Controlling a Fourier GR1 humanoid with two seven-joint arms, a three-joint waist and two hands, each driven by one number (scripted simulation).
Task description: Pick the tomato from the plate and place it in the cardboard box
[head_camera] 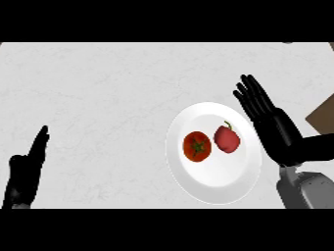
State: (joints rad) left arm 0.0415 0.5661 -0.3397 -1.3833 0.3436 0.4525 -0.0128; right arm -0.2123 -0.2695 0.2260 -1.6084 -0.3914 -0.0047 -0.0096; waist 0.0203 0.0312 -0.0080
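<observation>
Head view: tomato (197, 146) sits on the white plate (213, 182) beside another red fruit (228, 138), right hand (274, 128) spread open at the rim. Likely light, smooth, bruisable, so cup it round its sides.

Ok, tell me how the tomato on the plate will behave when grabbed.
The tomato looks round, so it will probably roll on the flat plate if nudged. Its skin looks smooth, so it may slip in a grasp. The other red fruit lies close beside it, so the open right hand could bump that too.
</observation>
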